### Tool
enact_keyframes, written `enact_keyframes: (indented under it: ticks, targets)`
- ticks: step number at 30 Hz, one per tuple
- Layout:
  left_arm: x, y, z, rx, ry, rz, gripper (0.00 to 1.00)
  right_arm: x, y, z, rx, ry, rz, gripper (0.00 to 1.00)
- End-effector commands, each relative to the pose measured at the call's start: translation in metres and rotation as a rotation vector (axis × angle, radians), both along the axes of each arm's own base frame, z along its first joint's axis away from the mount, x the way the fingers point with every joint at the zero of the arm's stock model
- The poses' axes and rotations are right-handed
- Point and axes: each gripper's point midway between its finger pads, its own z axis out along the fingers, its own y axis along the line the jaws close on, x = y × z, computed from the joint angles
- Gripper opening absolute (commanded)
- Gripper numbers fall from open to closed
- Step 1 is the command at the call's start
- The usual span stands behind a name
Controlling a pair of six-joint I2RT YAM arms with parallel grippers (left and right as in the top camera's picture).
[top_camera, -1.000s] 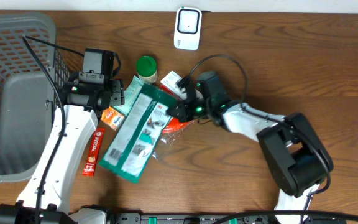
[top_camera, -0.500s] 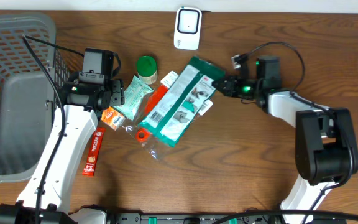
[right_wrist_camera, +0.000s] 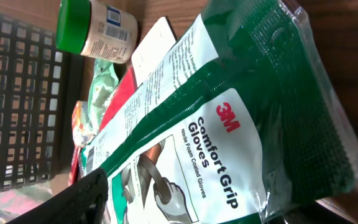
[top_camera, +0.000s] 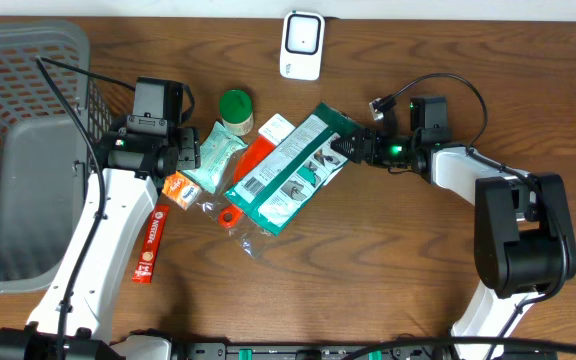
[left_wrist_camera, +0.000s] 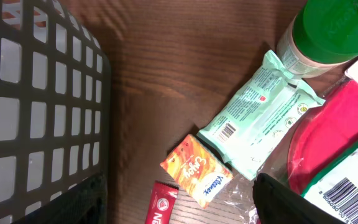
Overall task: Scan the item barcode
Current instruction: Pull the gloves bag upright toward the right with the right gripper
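The right fingers stand open at the end of the glove packet; the left fingers are open too; next, grab the packet and show its barcode to the scanner.

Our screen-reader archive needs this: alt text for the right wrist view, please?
A green 3M Comfort Grip Gloves pack fills most of the frame, over a wooden table. Behind it are a green-lidded jar and a dark basket.
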Motion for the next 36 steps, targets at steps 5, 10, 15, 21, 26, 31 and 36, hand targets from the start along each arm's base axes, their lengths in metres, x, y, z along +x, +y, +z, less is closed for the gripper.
enact_keyframes:
  ticks: [5,10,15,21,26,31,36]
  targets:
    - [-0.002,0.003,-0.003,0.009,0.009,0.011,0.75,-0.013,0.004,-0.007,-0.004,0.059,0.031,0.71]
    - [-0.002,0.002,-0.003,0.009,0.009,0.011,0.75,-0.026,-0.002,-0.022,-0.06,0.15,0.009,0.7]
    - [-0.002,0.002,-0.003,0.009,0.009,0.011,0.75,-0.035,0.007,-0.024,-0.063,0.167,0.042,0.69]
    - [-0.003,-0.013,-0.006,-0.051,0.022,-0.058,0.84,-0.041,0.025,-0.022,-0.062,0.152,0.087,0.69]
    - [-0.003,-0.018,-0.014,-0.062,0.049,-0.091,0.85,-0.036,0.032,-0.022,-0.08,0.128,0.071,0.7]
    - [-0.003,-0.035,-0.035,-0.141,0.116,-0.141,0.85,-0.029,0.031,-0.021,-0.084,0.108,0.049,0.72]
    - [-0.001,-0.051,-0.063,-0.214,0.193,-0.175,0.85,-0.027,0.03,-0.023,-0.099,0.104,0.039,0.65]
